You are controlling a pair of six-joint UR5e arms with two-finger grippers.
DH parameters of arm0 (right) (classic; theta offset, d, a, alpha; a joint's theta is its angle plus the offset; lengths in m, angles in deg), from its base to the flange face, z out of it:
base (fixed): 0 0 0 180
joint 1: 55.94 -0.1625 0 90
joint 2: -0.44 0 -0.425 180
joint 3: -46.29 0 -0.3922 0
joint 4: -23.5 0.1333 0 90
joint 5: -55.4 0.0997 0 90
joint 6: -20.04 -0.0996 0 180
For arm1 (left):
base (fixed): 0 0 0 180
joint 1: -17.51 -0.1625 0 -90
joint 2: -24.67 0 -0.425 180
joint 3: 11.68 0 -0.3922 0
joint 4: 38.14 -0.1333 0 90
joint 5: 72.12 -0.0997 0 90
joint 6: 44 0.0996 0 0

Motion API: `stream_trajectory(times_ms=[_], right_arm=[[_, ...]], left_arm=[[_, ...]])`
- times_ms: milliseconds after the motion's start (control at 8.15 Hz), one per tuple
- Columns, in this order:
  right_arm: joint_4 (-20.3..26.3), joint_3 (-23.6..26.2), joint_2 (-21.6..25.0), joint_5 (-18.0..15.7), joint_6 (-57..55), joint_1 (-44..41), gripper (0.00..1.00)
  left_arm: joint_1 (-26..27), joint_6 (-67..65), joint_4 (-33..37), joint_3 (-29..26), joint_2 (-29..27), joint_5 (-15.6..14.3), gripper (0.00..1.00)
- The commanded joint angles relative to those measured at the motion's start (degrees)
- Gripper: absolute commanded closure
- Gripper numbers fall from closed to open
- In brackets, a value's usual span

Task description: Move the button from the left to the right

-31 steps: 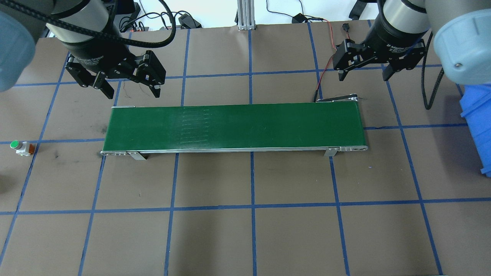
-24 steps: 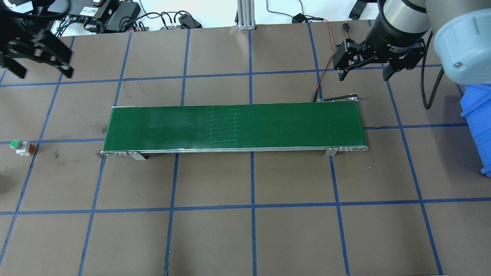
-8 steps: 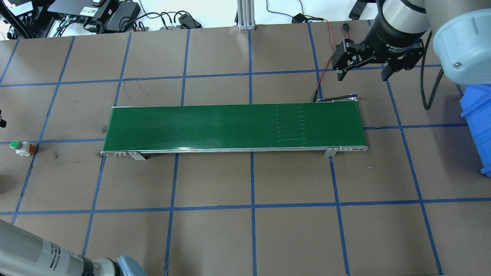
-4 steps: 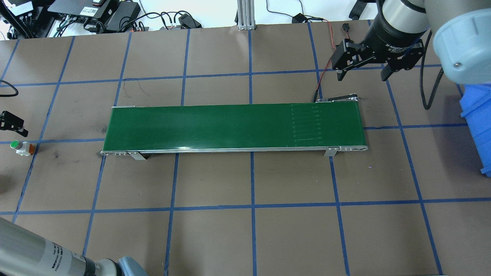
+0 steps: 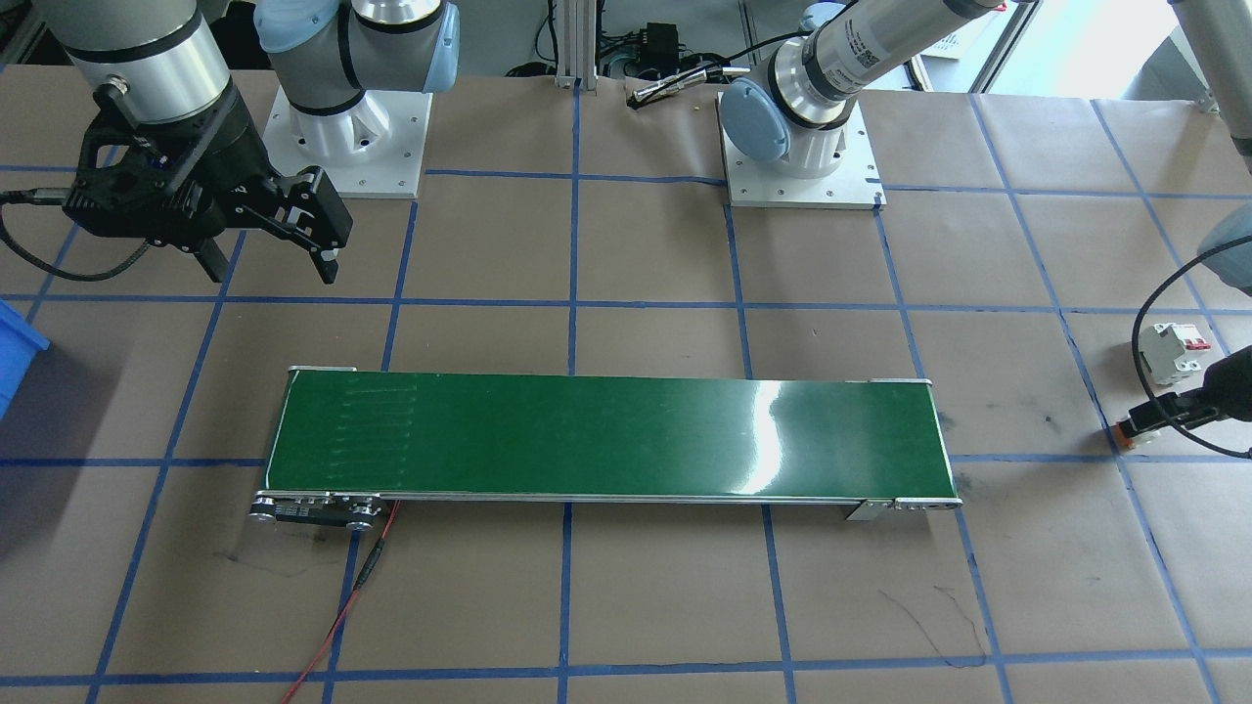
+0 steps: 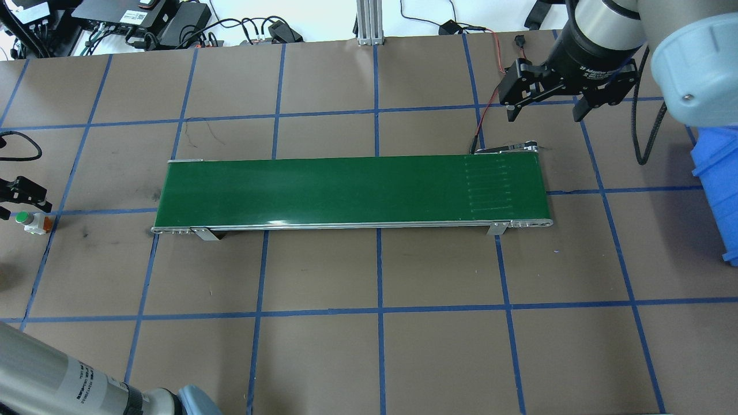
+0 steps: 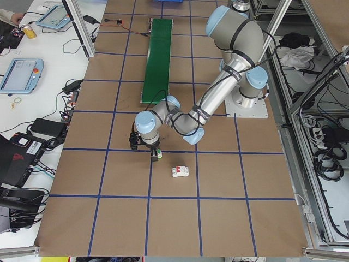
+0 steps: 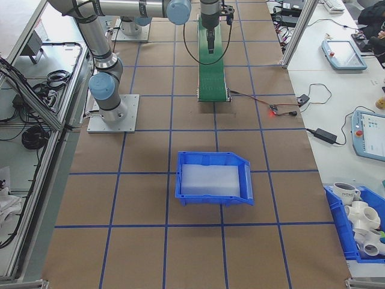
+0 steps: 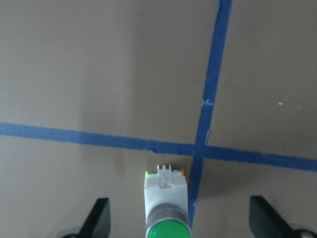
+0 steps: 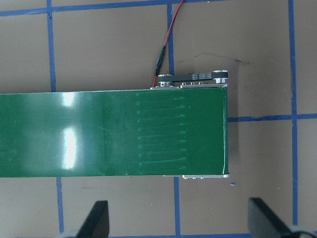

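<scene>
The button [image 6: 33,222] lies on its side at the table's far left, on a blue tape cross, with a green cap, white body and orange-red base. In the left wrist view the button [image 9: 166,206] sits low between my fingers. My left gripper [image 9: 181,223] is open, low over the button, one finger on each side and neither touching it. From overhead, the left gripper [image 6: 18,200] shows only partly at the frame's edge. My right gripper [image 6: 542,108] hangs open and holds nothing, behind the right end of the green conveyor belt [image 6: 351,190].
A white circuit breaker [image 5: 1169,352] with red levers stands close in front of the button, to its left. A blue bin [image 6: 718,184] sits at the table's right edge. A red wire [image 6: 487,98] runs to the conveyor's right end. My left arm's tube [image 6: 52,380] crosses the near-left corner.
My left arm swung from behind the conveyor's left end to the far left and came down over the button. The stripe marks on the belt moved right. The right gripper stayed put.
</scene>
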Motion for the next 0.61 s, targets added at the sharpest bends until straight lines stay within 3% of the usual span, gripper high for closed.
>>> stream_trajectory(times_ms=[0,245,368,491], right_arm=[[0.0,0.0,0.0,0.0,0.0,0.0,0.0],[0.0,0.0,0.0,0.0,0.0,0.0,0.0],[0.0,0.0,0.0,0.0,0.0,0.0,0.0],[0.0,0.0,0.0,-0.1,0.0,0.0,0.0]], left_arm=[[-0.1,2.8,-0.3,0.1,-1.8,-0.1,0.0],[-0.1,4.7,-0.3,0.0,-2.3,-0.1,0.0],[-0.1,4.7,-0.3,0.0,-2.3,-0.1,0.1],[-0.1,5.7,-0.1,0.1,-2.3,-3.7,0.49]])
